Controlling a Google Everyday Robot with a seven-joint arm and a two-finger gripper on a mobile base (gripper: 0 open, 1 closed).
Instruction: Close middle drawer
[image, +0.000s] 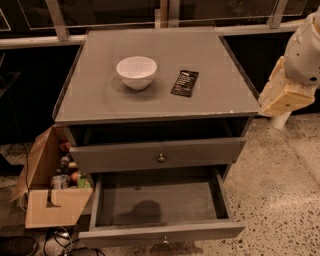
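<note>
The middle drawer (162, 231) is the wide, shallow grey one with a low front panel and a small round knob (164, 239). It is pulled far out at the bottom of the view, and its inside looks empty. Above it, a similar grey drawer (157, 155) with a taller front stands a little way out of the grey cabinet (150, 112). My gripper (281, 97) is on the cream arm at the right edge. It is beside the cabinet's top right corner, well above and to the right of the middle drawer, and touches nothing.
A white bowl (136, 72) and a black packet (184, 83) lie on the cabinet top. An open cardboard box (52, 205) with several small items stands against the cabinet's left side, with cables (55, 240) on the floor beside it. Speckled floor (280, 200) lies to the right.
</note>
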